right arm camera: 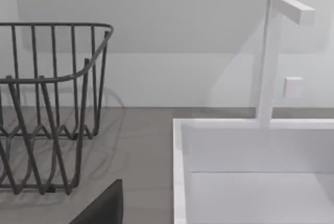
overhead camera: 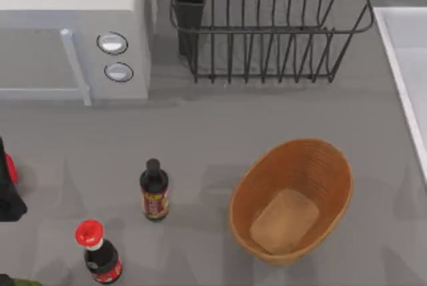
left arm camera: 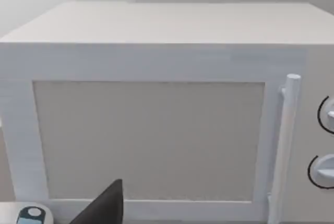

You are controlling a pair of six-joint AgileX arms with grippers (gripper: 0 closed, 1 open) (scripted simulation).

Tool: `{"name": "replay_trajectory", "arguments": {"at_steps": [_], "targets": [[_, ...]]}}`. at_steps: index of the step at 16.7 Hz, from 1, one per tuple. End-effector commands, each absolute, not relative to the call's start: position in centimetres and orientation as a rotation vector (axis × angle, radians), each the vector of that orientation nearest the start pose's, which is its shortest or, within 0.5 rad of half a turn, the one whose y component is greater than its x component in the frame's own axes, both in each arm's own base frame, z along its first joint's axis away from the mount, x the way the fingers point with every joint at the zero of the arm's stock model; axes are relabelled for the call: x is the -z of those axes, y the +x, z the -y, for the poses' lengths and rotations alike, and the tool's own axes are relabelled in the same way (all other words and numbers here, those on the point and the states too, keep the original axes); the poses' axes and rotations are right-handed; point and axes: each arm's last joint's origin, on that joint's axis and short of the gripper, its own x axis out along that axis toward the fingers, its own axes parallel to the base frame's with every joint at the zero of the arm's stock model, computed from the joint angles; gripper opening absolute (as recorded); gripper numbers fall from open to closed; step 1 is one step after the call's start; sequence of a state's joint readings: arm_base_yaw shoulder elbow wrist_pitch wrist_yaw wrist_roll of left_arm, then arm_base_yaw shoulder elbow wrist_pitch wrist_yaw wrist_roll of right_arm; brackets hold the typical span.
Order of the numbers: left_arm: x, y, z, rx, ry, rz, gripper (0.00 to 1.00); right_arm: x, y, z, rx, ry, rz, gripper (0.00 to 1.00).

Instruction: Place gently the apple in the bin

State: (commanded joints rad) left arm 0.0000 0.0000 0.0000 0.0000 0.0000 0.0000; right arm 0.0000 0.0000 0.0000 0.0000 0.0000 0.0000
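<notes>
- Near left on the counter (overhead camera: 200,139): red-capped bottle (overhead camera: 100,253); black-capped bottle (overhead camera: 154,190) just beyond it.
- Bin (overhead camera: 330,166) near right of centre, upright, nothing in it.
- Left edge: dark left arm part (overhead camera: 7,196) with a red sliver, probably the apple (overhead camera: 11,168); gripper state cannot be told.
- Far: microwave (overhead camera: 73,26) left, dish rack (overhead camera: 267,26) centre, sink (right arm camera: 250,172) right.

The bin (overhead camera: 291,199) sits right of two bottles (overhead camera: 154,191), before the dish rack (overhead camera: 267,26).
</notes>
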Motion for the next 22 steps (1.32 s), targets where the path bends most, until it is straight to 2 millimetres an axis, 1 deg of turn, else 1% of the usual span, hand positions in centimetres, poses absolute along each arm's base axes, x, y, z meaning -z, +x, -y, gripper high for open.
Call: {"name": "replay_trajectory", "arguments": {"at_steps": [2,4,6,8,10,12,13,14,17,20,22], "targets": [[-16.0,10.6,0.1,0.0,0.0,0.0,1.0,-16.0,10.6,0.1,0.0,0.0,0.0,1.0],[-16.6,10.6,0.1,-0.004,0.017,-0.016,1.0,-16.0,10.6,0.1,0.0,0.0,0.0,1.0],[-18.0,10.7,-0.1,-0.013,0.07,-0.062,1.0,-16.0,10.6,0.1,0.0,0.0,0.0,1.0],[-20.0,11.0,-0.2,-0.021,0.157,-0.142,1.0,-16.0,10.6,0.1,0.0,0.0,0.0,1.0],[-22.0,12.0,-0.5,-0.015,0.257,-0.261,1.0,-16.0,10.6,0.1,0.0,0.0,0.0,1.0],[-23.4,14.0,-0.7,0.025,0.369,-0.424,1.0,-16.0,10.6,0.1,0.0,0.0,0.0,1.0],[-23.6,15.2,-0.8,0.064,0.428,-0.518,1.0,-16.0,10.6,0.1,0.0,0.0,0.0,1.0],[-23.5,16.4,-0.8,0.11,0.479,-0.61,1.0,-16.0,10.6,0.1,0.0,0.0,0.0,1.0],[-22.4,19.5,-1.1,0.234,0.583,-0.851,1.0,-16.0,10.6,0.1,0.0,0.0,0.0,1.0],[-21.2,22.8,-2.1,0.348,0.66,-1.085,1.0,-16.0,10.6,0.1,0.0,0.0,0.0,1.0],[-19.8,25.5,-2.8,0.465,0.705,-1.241,1.0,-16.0,10.6,0.1,0.0,0.0,0.0,1.0]]}}
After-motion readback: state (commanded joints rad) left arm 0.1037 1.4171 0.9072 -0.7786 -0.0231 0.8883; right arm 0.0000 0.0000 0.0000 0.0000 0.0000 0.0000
